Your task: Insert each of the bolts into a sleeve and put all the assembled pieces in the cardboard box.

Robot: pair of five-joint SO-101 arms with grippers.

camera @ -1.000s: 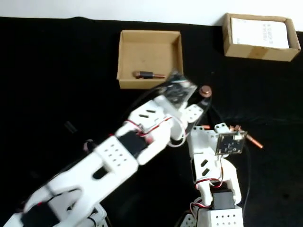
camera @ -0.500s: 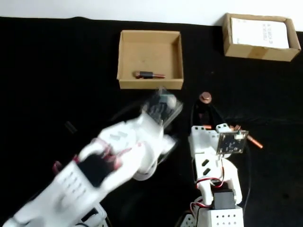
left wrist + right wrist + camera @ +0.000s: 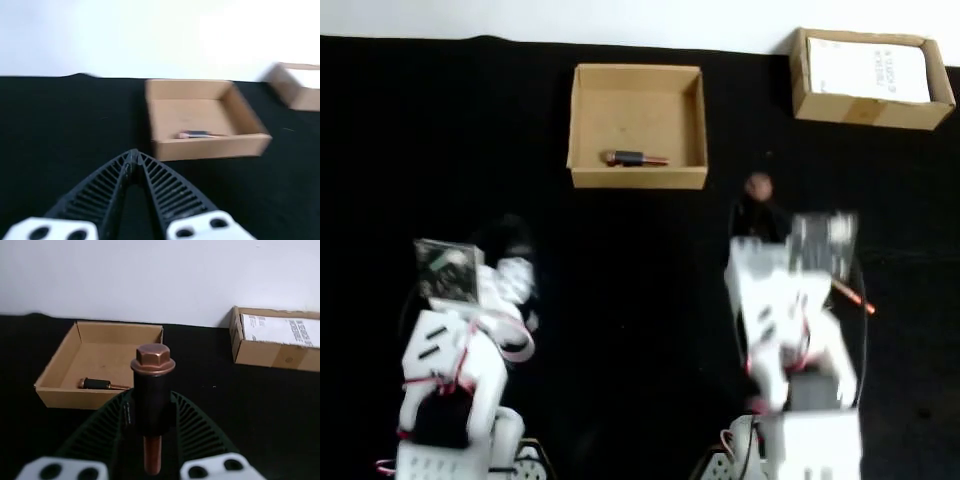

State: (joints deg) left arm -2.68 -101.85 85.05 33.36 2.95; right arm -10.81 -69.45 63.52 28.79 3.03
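Observation:
My right gripper point(image 3: 150, 402) is shut on a black sleeve point(image 3: 151, 405) held upright, with a copper bolt point(image 3: 152, 359) pushed down through it; the bolt's shank sticks out below. From above, that bolt head point(image 3: 757, 185) sits just in front of the right arm, to the right of the cardboard box point(image 3: 582, 120). One assembled piece point(image 3: 635, 158) lies inside the box, and also appears in the wrist views point(image 3: 200, 134) point(image 3: 102, 385). My left gripper point(image 3: 132, 156) is shut on nothing, pulled back to the near left of the table point(image 3: 508, 238), facing the box point(image 3: 210, 147).
A second cardboard box point(image 3: 870, 105) holding a white sheet stands at the far right corner. A loose copper bolt point(image 3: 852, 296) lies on the black cloth right of the right arm. Dark cloth separates the arms from the box.
The left arm has swung away from the right gripper and drawn back to the near left. The right arm, still holding the sleeved bolt, has shifted slightly.

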